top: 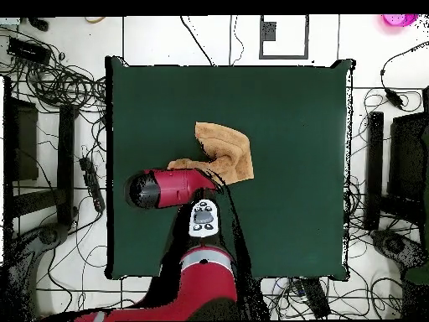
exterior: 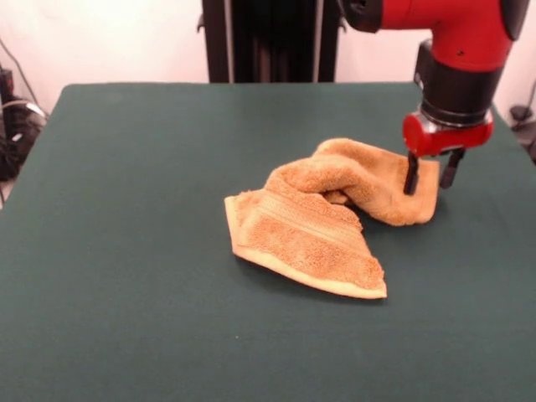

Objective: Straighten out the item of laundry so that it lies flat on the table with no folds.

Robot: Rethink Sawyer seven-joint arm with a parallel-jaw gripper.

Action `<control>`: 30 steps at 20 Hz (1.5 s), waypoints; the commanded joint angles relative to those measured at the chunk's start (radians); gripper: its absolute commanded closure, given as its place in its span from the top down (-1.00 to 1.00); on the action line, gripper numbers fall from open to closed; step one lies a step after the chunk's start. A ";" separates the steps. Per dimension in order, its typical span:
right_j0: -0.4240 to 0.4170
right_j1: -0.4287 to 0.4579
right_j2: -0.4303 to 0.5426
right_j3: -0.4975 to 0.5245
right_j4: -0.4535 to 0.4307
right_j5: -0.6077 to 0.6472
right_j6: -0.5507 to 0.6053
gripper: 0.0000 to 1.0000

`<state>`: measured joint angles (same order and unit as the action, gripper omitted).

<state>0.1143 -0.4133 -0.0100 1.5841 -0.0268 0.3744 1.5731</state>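
dark green table [exterior: 126, 293], crumpled orange-tan towel [exterior: 310, 230] lying on it

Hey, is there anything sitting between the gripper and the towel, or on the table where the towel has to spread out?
Nothing visible. The gripper is already at the towel, its open fingers straddling the right edge. The green table around the towel shows only bare cover.

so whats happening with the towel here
The red Sawyer arm is working on an orange-tan terry towel lying crumpled on the green table. Its gripper is open and down at the towel's bunched end, one finger against the cloth and the other just past its edge. The towel is far from flat: one part is folded over, with a rumpled ridge across the middle.
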 commanded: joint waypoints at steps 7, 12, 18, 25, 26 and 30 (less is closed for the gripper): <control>0.067 0.028 0.034 0.008 0.083 0.150 0.228 1.00; 0.089 0.029 0.026 -0.008 0.100 0.202 0.232 1.00; 0.121 0.072 -0.007 -0.060 0.103 0.240 0.240 1.00; 0.177 0.108 -0.070 -0.116 0.099 0.276 0.270 1.00; 0.192 0.109 -0.085 -0.123 0.096 0.274 0.275 1.00; 0.225 0.113 -0.114 -0.135 0.095 0.267 0.286 1.00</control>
<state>0.2874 -0.3394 -0.1201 1.5067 0.0204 0.5448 1.5731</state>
